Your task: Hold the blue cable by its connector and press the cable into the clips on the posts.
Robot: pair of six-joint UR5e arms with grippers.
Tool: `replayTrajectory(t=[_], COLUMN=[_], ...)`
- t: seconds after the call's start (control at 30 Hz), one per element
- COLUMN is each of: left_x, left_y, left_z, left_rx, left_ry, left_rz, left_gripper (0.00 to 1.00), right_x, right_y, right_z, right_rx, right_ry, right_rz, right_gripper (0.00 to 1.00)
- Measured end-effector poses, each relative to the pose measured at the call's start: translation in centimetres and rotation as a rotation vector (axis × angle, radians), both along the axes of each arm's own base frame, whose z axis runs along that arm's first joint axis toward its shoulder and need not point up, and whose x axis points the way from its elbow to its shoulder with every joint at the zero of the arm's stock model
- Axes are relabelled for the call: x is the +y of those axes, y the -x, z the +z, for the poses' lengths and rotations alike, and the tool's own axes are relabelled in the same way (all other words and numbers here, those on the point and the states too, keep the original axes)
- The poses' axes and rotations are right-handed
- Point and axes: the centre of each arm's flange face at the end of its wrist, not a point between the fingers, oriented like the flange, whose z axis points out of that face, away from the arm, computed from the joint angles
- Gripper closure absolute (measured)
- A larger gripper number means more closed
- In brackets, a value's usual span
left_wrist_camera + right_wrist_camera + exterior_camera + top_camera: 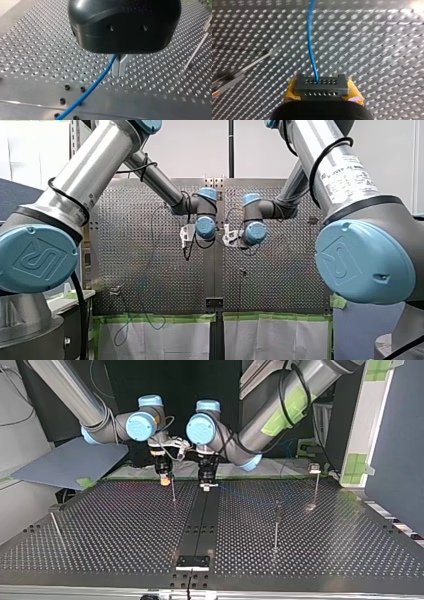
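Over the far middle of the table (pixel 325 550): both grippers hung close side by side, low above the perforated sheet.
Right gripper (pixel 164 479): its yellow pads were closed on the connector (pixel 321 86), one pad against each side, with the block square between them.
Left gripper (pixel 119 72): its metal fingers were pinched together on the cable (pixel 95 84) and gripped nothing else.
Cable's place: it left the connector and ran ahead of the right gripper. From the left gripper's fingers it trailed away past some black screws (pixel 66 87). None of it appeared to sit in a clip.
Cable's look: thin, round and bright blue with a smooth jacket, entering a hole in the connector's upper row.
Connector's look: a small grey block with two rows of little holes across its face.
Handling: the cable was probably light and limp, sagging wherever unsupported. Its jacket looked slick enough to slide through metal fingers. The rigid connector looked the surest place to grip, and a second hold on the cable itself would keep a span taut for pressing.
Posts (pixel 276 525): thin upright rods stood well apart, one just beside the right gripper. Clips (pixel 314 466) topped at least two.
Step judged: the cable was held at two points, with routing not yet begun.
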Motion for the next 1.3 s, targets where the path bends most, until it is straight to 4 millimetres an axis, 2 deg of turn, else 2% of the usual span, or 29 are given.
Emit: replayTrajectory(t=[0.3,0.6,0.83,1.1,1.3], left_x=[-1.9,-3.1,-5.1,-6.0,-6.3], left_y=[1.2,1.7,3.0,3.0,2.8], left_z=[-0.4,-5.3,-8.9,-10.1,-11.4], left_rx=[-0.017,0.029,0.036,0.005,-0.005], left_ry=[0.033,0.003,0.036,0.072,0.083], left_rz=[-0.032,-0.049,-0.082,-0.095,-0.093], left_gripper=[1.0,1.0,1.0,1.0,1.0], right_x=[0.3,1.0,0.6,0.5,0.1], right_y=[2.7,5.0,5.6,6.7,7.4], right_z=[-2.7,-5.3,-5.7,-7.2,-9.6], right_rx=[-0.027,-0.042,-0.065,-0.071,-0.05], right_ry=[-0.03,-0.037,-0.012,0.009,-0.011], right_rz=[-0.028,-0.026,-0.015,-0.022,-0.017], right_gripper=[1.0,1.0,1.0,1.0,1.0])
